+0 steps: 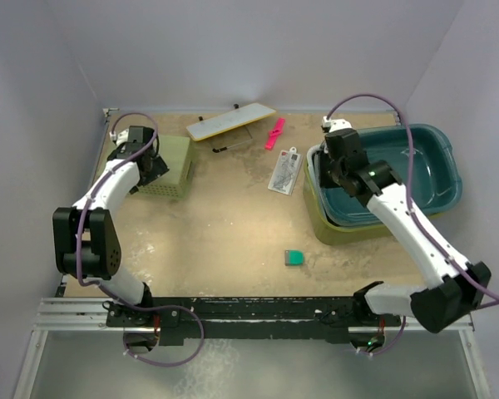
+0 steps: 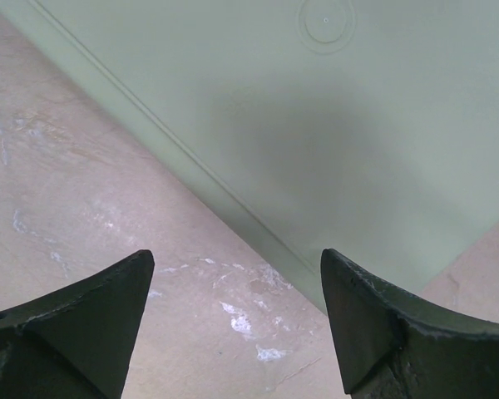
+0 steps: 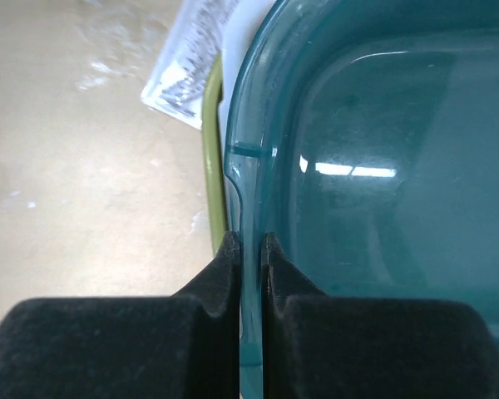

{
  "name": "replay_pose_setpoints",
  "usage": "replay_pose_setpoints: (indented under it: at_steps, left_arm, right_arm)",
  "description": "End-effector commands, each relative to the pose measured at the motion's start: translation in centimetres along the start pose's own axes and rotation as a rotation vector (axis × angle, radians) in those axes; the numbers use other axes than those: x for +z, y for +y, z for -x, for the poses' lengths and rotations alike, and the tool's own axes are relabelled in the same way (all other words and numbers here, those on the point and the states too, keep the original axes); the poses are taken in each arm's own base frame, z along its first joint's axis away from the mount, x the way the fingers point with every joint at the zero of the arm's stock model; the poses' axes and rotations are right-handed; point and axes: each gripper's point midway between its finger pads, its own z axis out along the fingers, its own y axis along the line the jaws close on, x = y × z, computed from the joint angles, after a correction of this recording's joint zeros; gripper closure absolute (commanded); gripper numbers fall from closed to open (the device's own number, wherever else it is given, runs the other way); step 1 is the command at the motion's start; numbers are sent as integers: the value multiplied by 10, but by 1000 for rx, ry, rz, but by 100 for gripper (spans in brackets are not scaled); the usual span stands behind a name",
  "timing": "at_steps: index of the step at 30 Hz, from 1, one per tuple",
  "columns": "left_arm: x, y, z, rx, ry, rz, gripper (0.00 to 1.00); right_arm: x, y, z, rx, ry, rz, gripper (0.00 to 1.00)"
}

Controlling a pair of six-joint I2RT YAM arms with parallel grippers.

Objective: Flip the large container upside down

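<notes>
The large container [image 1: 339,226], an olive-green tub, stands at the right of the table with a teal tub [image 1: 416,174] nested in it. My right gripper [image 1: 333,179] is at their left end. In the right wrist view that gripper [image 3: 249,241] is shut on the teal tub's [image 3: 382,166] thin wall. The large container's olive rim [image 3: 210,150] runs just outside the left finger, not between the fingers. My left gripper [image 1: 154,162] is far off at the back left, open [image 2: 237,283], with nothing between its fingers.
The left gripper hovers by a pale yellow-green basket [image 1: 170,162], whose flat side [image 2: 358,125] fills the upper right of the left wrist view. At the back lie a cream board [image 1: 230,121] and a pink piece [image 1: 274,133]. A white packet [image 1: 284,172] lies beside the tubs, a small green block [image 1: 293,258] nearer the front.
</notes>
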Motion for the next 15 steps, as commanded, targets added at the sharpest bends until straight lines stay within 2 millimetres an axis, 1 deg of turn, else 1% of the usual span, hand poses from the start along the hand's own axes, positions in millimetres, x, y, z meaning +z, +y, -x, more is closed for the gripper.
replay_pose_setpoints:
  at_steps: [1,5,8,10,13,15]
  left_arm:
    - [-1,1,16,-118,-81,-13,23]
    - [19,6,20,-155,-86,-28,24]
    - [30,0,31,-163,-98,-42,24]
    - [38,-6,40,-160,-101,-48,24]
    - [50,-19,52,-146,-98,-54,24]
    - [54,-28,66,-142,-115,-55,23]
  right_arm:
    - [-63,-4,42,56,-168,71,100]
    - [-91,-4,50,72,-220,124,100]
    - [-105,-7,51,83,-238,132,100]
    - [-110,-10,49,90,-245,126,100]
    - [-113,-15,45,95,-243,111,100]
    - [-113,-16,42,96,-237,107,100]
